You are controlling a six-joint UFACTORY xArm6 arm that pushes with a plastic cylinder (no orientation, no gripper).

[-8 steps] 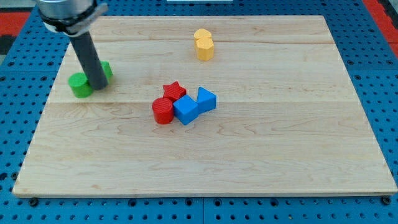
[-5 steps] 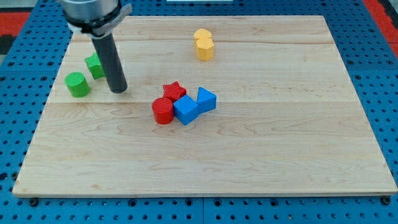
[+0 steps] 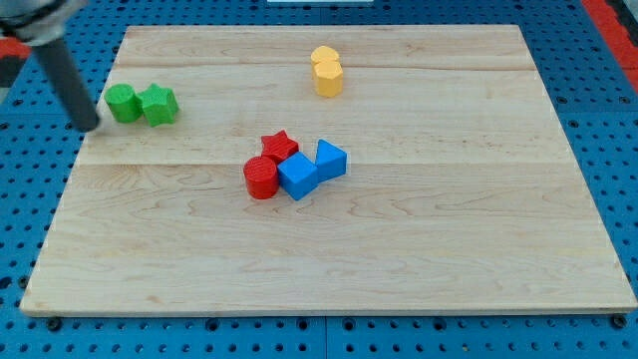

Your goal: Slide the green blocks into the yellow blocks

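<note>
Presently my tip (image 3: 90,127) stands at the surface's (image 3: 419,249) left edge, just left of two touching green blocks (image 3: 142,104); yellow blocks (image 3: 326,71) sit well apart, upper centre. No gripper shows.

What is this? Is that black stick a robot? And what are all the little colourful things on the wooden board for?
Yes, the dark stick is part of a robot arm. It has no hand, just a rod, and it grabs nothing: it only pushes blocks around. My tip, the rod's lower end, is at the view's left edge of the wooden board, just left of the green blocks and not touching them.

There is one camera, looking down at the board from a bit above.

On the board lie small toy blocks. Two green blocks sit side by side near the view's top left. Two yellow blocks sit pressed together near the top middle. In the centre is a cluster: a red star, a red cylinder and two blue blocks.

The game is to push the green ones over to the yellow ones. They are far apart for now.
</note>
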